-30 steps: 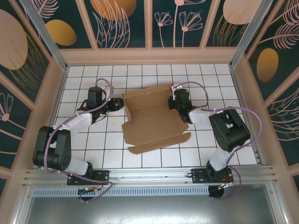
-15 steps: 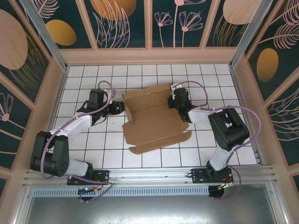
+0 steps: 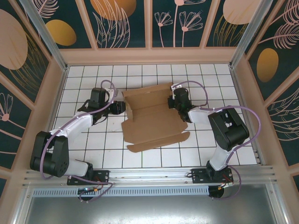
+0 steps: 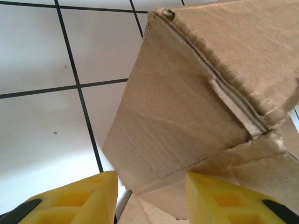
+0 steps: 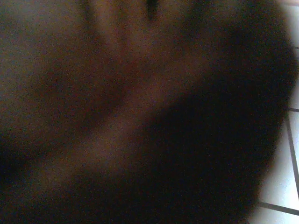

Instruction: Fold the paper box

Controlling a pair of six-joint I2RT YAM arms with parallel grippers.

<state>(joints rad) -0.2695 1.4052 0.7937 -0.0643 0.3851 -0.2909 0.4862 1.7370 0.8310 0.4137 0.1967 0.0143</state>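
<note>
The paper box point(image 3: 154, 119) is a brown cardboard sheet lying partly folded in the middle of the tiled table, its left wall standing up and a long rounded flap lying flat at the front. My left gripper point(image 3: 120, 108) sits right against that raised left wall. In the left wrist view the yellow fingers point(image 4: 93, 200) stand apart, open, with the box's wall and corner point(image 4: 187, 116) close in front of them, unclamped. My right gripper point(image 3: 174, 103) rests on the box's right side. The right wrist view is a dark brown blur point(image 5: 93, 93) pressed up close, so its fingers are hidden.
The white tiled table point(image 3: 93, 140) has free floor left, right and in front of the box. Wooden frame walls point(image 3: 149, 56) enclose the back and sides. An aluminium rail point(image 3: 149, 175) with the arm bases runs along the near edge.
My left gripper has moved only slightly, still beside the box's raised left wall. The box has shifted slightly; the right arm has hardly moved.
</note>
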